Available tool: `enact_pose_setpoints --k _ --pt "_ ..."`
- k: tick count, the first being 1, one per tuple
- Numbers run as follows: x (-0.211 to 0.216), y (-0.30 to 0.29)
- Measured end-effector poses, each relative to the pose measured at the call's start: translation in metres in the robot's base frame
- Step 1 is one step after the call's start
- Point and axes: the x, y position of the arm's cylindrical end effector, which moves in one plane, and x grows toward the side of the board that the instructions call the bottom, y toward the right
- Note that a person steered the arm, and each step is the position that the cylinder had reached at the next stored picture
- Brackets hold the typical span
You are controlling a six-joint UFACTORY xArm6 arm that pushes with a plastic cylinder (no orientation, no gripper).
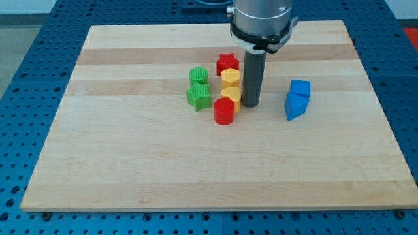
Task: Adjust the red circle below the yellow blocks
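Pale wooden table [130, 163], made of planks running across the view, resting on a blue perforated base [26, 26] that shows at every edge. Items, from the view's left: one green round block [198, 74], ribbed, near the table's middle; one green star block [198, 96] directly below it toward the view's bottom, the two touching or nearly so. Next, a column of four pieces just right of the green pair: one red star block [226, 62] at the top; one upper yellow block [230, 79] beneath it, shape roughly hexagonal; one lower yellow block [232, 94] beneath that, shape hard to make out; one red circle [224, 111], a short cylinder, at the foot of the column, set below the yellow blocks and slightly toward the view's left of them, touching or almost touching the lower yellow one. Next, one dark rod descending from a grey round mount [261, 19] at the view's top; my tip [252, 105] stands on the table just right of the lower yellow block, up and to the right of the red circle and apart from it. No grasping tool fitted, so nothing held. Farthest right, well apart from the rod: two blue blocks, an upper blue block [301, 88] and a lower blue block [295, 106], wedge-like, pressed together.
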Motion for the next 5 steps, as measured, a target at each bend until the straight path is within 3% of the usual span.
enact_pose_setpoints --k 5 --pt "0.0000 -0.0038"
